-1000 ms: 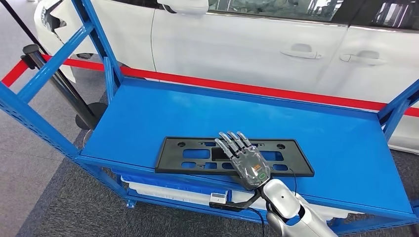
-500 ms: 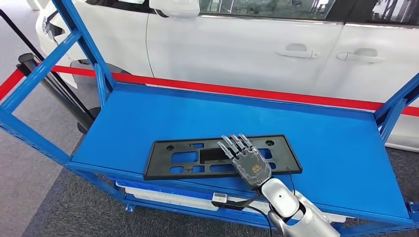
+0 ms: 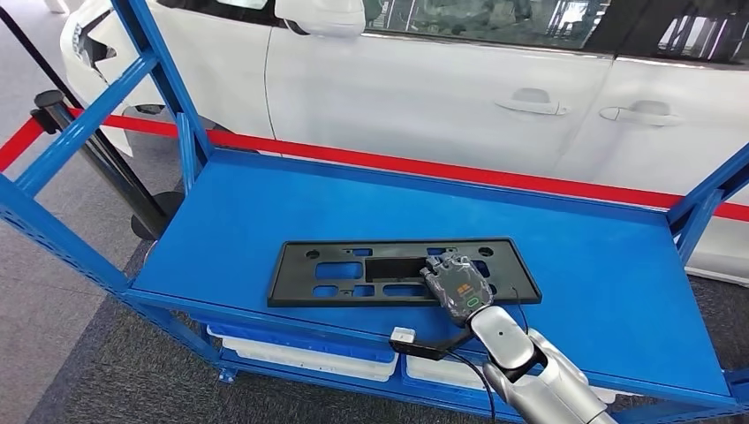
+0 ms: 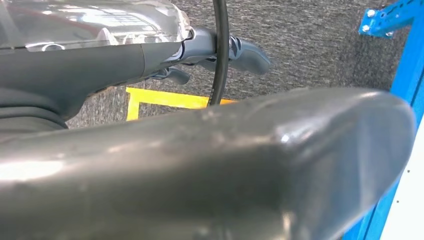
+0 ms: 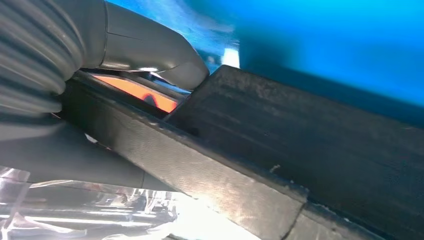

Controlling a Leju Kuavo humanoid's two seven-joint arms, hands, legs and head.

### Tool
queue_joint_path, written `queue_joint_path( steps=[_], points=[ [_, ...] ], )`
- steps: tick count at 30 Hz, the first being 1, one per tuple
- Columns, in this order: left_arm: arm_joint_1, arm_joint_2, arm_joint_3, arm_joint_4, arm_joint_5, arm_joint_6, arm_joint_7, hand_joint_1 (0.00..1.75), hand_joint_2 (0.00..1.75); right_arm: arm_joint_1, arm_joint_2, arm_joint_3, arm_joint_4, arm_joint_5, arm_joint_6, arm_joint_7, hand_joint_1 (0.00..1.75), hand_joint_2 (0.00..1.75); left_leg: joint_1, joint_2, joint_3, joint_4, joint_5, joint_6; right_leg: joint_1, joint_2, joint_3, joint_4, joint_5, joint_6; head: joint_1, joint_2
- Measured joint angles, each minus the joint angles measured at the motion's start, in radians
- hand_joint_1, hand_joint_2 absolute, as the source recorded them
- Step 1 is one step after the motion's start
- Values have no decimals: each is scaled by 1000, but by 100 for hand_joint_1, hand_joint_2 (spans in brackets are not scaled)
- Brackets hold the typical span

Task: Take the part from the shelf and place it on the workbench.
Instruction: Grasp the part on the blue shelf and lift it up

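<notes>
The part (image 3: 353, 269) is a flat black rectangular frame with cut-outs, lying near the front edge of the blue shelf (image 3: 353, 199). My right hand (image 3: 457, 287) grips the part's near long edge toward its right end, fingers curled over the top. In the right wrist view the grey thumb (image 5: 150, 50) sits under the part's dark edge (image 5: 310, 150). My left hand (image 4: 200, 165) hangs over grey carpet with nothing in it, its dark fingers (image 4: 245, 50) stretched out.
A white car (image 3: 459, 97) stands close behind the shelf, with a red barrier tape (image 3: 530, 181) and a black post (image 3: 97, 150) at the left. Blue uprights (image 3: 163, 66) frame both shelf ends. White bins (image 3: 300, 353) sit on the lower level. A black cable (image 3: 433, 346) hangs by my right wrist.
My right hand's fingers, lying flat and spread over the part before, have curled down and closed on its near edge. The part has turned slightly on the shelf. The camera shifted a little.
</notes>
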State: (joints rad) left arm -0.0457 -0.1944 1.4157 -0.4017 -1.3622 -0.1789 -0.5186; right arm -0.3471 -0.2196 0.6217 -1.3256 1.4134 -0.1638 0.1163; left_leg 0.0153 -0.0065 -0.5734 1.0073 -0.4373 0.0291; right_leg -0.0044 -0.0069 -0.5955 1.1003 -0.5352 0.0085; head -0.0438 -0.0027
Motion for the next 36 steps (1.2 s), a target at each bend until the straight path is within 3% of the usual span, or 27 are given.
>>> queue_joint_path(
  steps=[2,3,4,5,7,9,12,14,18,19,20,21,22,24,26,28,30,33,34,35,36],
  points=[
    [1,-11,0,-20,-1,-12,3,0,0,2,2,-4,10,-3,-1,0,175,175,0,0,-3,-1,2,4,-7,2,-61,125,-60,9,0,0],
    [3,-15,0,-27,-1,-15,5,0,0,3,4,-6,15,-3,0,0,175,175,-1,0,-3,-1,2,4,-11,2,-83,170,-72,13,0,0],
    [4,-19,0,-33,-2,-16,5,0,0,3,7,-7,19,-3,0,0,175,175,-1,0,-3,-1,2,3,-14,2,-89,183,-64,16,0,0],
    [5,-22,0,-37,-2,-17,6,0,0,3,10,-8,21,-3,0,0,175,175,0,0,-2,0,2,2,-17,2,-76,156,-39,18,0,0],
    [6,-27,0,-44,-2,-18,6,0,0,2,20,-11,25,-3,1,-1,175,175,0,0,1,3,-1,-3,-21,-1,-11,26,28,16,0,0],
    [6,-30,0,-49,-2,-18,6,0,0,1,38,-14,28,-3,1,-2,175,175,-2,0,1,7,-4,-15,-17,-3,33,-70,56,7,0,0],
    [6,-31,0,-54,-1,-18,6,0,0,1,65,-21,33,-7,1,-2,175,175,-2,1,0,4,-2,-36,-10,0,38,-90,59,-10,0,0],
    [5,-31,0,-54,0,-16,5,0,0,1,74,-26,36,-12,0,-3,175,175,1,1,-10,29,-22,-47,-14,-2,40,-98,67,-23,0,0],
    [7,-31,1,-54,2,-11,3,0,0,7,76,-34,37,-102,6,-40,175,175,4,1,-103,242,-134,-59,-11,-10,40,-102,70,-38,0,0],
    [8,-31,2,-54,4,-10,2,0,0,14,73,-41,24,-184,21,-73,175,175,4,1,-113,268,-138,-60,-10,-10,42,-102,70,-38,0,0],
    [10,-31,3,-54,7,-10,0,0,0,24,64,-48,1,-291,42,-113,175,175,4,1,-106,259,-124,-61,-9,-10,44,-101,69,-38,0,0],
    [10,-31,4,-54,10,-12,-3,0,0,36,43,-54,-38,-419,64,-159,175,175,5,1,-81,214,-96,-61,-9,-10,47,-101,67,-36,0,0],
    [11,-32,6,-55,13,-13,-7,0,0,48,11,-56,-89,-553,84,-205,175,175,5,0,-45,148,-65,-60,-9,-11,51,-99,64,-33,0,0],
    [9,-37,11,-56,20,-17,-16,0,0,76,-70,-50,-214,-800,111,-285,175,175,4,-5,8,43,-33,-50,-5,-11,58,-93,56,-22,0,0],
    [7,-46,17,-59,25,-18,-23,0,0,116,-135,-43,-338,-956,124,-328,175,175,-1,-12,17,16,-32,-33,-2,-12,61,-91,51,-10,0,0],
    [8,-52,25,-61,28,-18,-28,0,0,164,-163,-41,-437,-1040,125,-352,175,175,-3,-14,15,13,-26,-16,-6,-14,57,-89,48,0,0,0],
    [9,-56,30,-62,31,-14,-31,0,0,207,-165,-44,-522,-1131,117,-384,175,175,-1,-14,12,9,-18,-3,-11,-10,31,-38,11,8,0,0],
    [8,-60,35,-64,37,-5,-35,0,0,259,-131,-67,-630,-1261,104,-409,175,175,-3,-11,6,10,-14,5,-13,-3,-60,153,-81,13,0,0],
    [9,-61,36,-64,38,-2,-35,0,0,276,-116,-77,-654,-1287,101,-410,175,175,-4,-11,6,10,-15,5,-13,-2,-81,192,-88,14,0,0],
    [9,-63,37,-64,39,1,-35,0,0,291,-101,-87,-673,-1304,101,-410,175,175,-4,-10,7,10,-16,5,-13,-2,-85,193,-73,13,0,0],
    [9,-65,37,-64,40,3,-36,0,0,304,-90,-95,-688,-1315,100,-412,175,175,-4,-10,9,10,-18,4,-13,-3,-70,154,-41,10,0,0]
  ],
)
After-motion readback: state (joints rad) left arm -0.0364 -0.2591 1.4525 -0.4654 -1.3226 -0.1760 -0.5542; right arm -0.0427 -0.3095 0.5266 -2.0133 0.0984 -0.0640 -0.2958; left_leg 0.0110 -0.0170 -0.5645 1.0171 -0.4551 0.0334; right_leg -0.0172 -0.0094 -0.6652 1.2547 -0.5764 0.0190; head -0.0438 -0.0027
